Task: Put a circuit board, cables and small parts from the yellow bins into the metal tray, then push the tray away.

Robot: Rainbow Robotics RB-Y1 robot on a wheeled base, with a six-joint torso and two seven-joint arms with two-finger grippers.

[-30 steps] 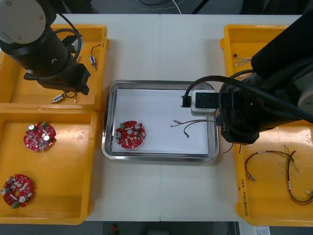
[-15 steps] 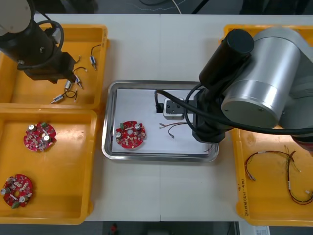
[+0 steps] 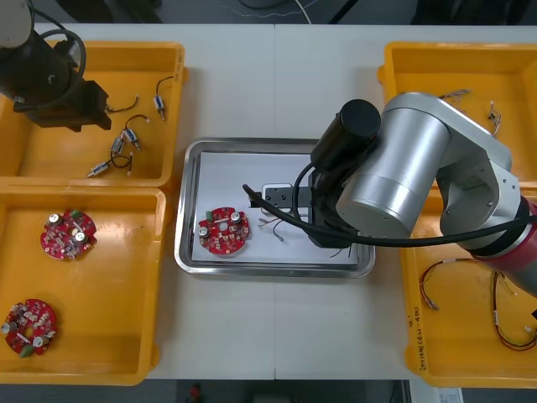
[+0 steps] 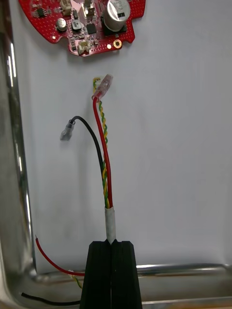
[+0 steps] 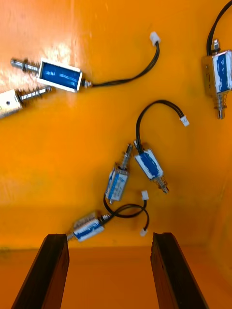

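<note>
Over the white floor of the metal tray [image 3: 190, 256], the right gripper [image 4: 112, 245] is seen clenched on a red and yellow cable [image 4: 104, 159], pinched at its silver sleeve. The cable is twisted, with a black strand split off beside it. Its long axis is laid straight out from the fingertips toward the round red circuit board [image 4: 82, 29], with the clear terminal leading, just short of the board's edge. The board is laid flat in the tray's left half, studded with silver cans; its print is too small to be read. Beyond the tray's far left corner, the left gripper [image 5: 110, 237] is held over a yellow bin [image 5: 43, 145], fingers spread wide, with small metal parts [image 5: 147, 165] on black leads scattered below.
</note>
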